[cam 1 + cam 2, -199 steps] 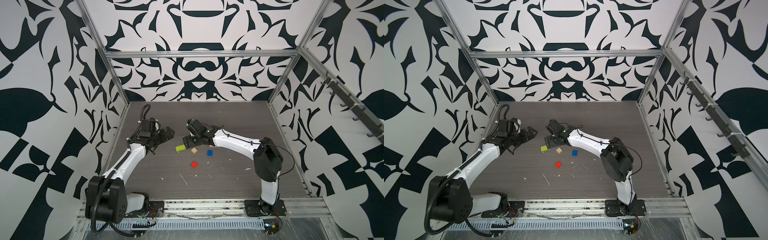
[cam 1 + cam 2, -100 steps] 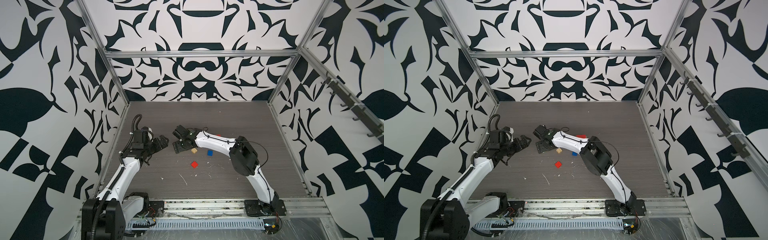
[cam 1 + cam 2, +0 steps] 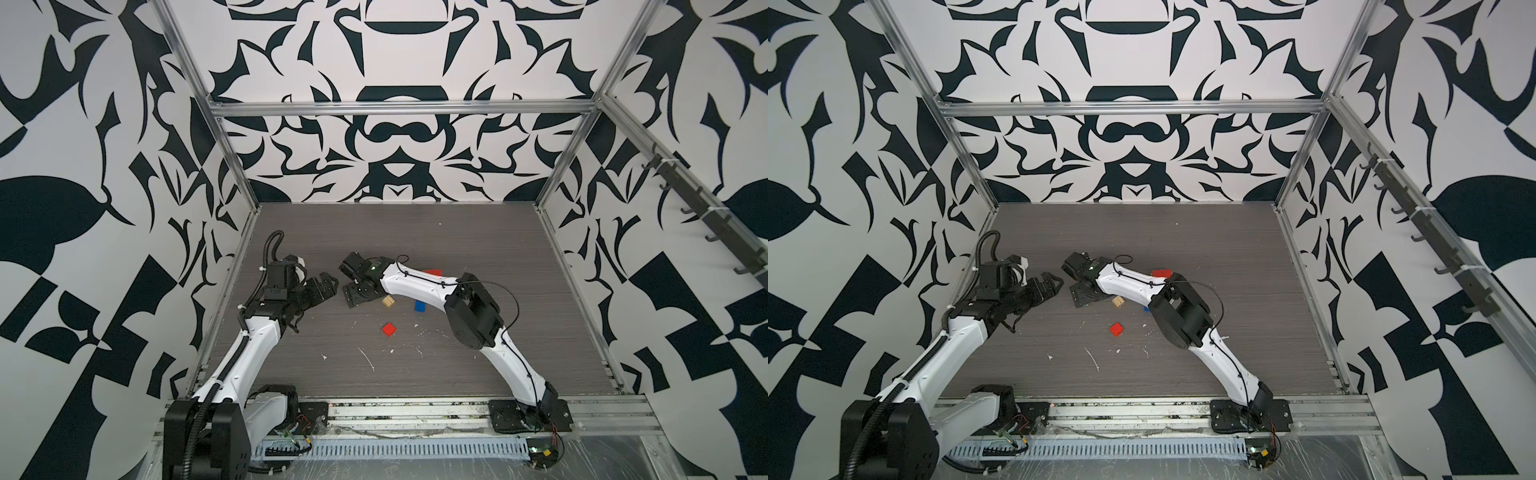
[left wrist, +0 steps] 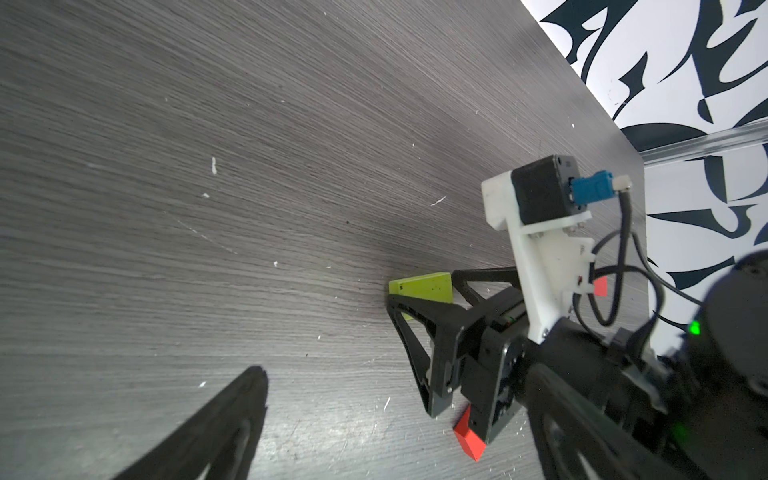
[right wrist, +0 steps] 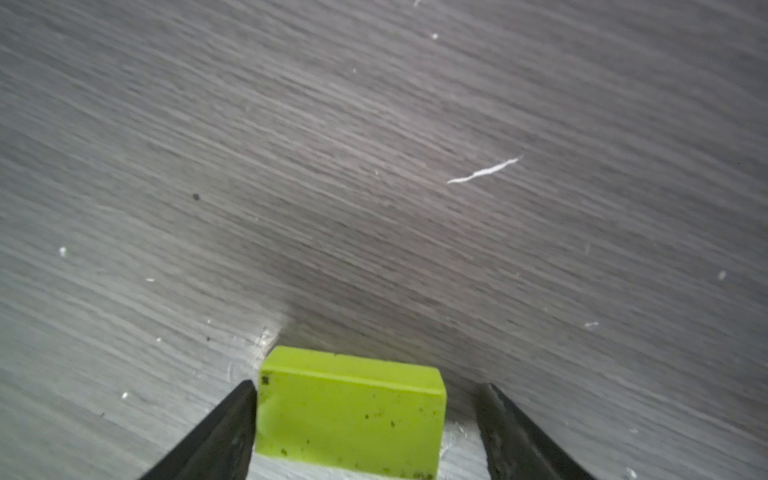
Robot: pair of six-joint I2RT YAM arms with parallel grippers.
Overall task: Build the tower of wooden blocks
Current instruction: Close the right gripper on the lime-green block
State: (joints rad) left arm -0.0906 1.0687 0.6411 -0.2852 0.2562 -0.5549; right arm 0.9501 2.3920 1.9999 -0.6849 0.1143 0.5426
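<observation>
No stacked tower shows; the wood blocks lie singly on the dark table. My right gripper (image 3: 358, 293) points down over the lime green block (image 5: 349, 415), which is hidden under it in both top views. It is open and straddles the block's ends: one finger touches, the other stands a little clear. The left wrist view shows the same green block (image 4: 422, 286) between those fingers. A tan cube (image 3: 388, 302), a blue block (image 3: 420, 306) and a red cube (image 3: 389, 329) lie just right of it. My left gripper (image 3: 323, 287) hovers open and empty to the left.
A second red block (image 3: 432, 272) lies behind the right forearm. White scuffs and crumbs mark the table front (image 3: 368, 359). The left wall's metal frame (image 3: 232, 291) runs close behind the left arm.
My right gripper swung left and down over the green block, which now sits between its fingers, and the jaws narrowed slightly. My left gripper drew back a little toward the left, still open.
</observation>
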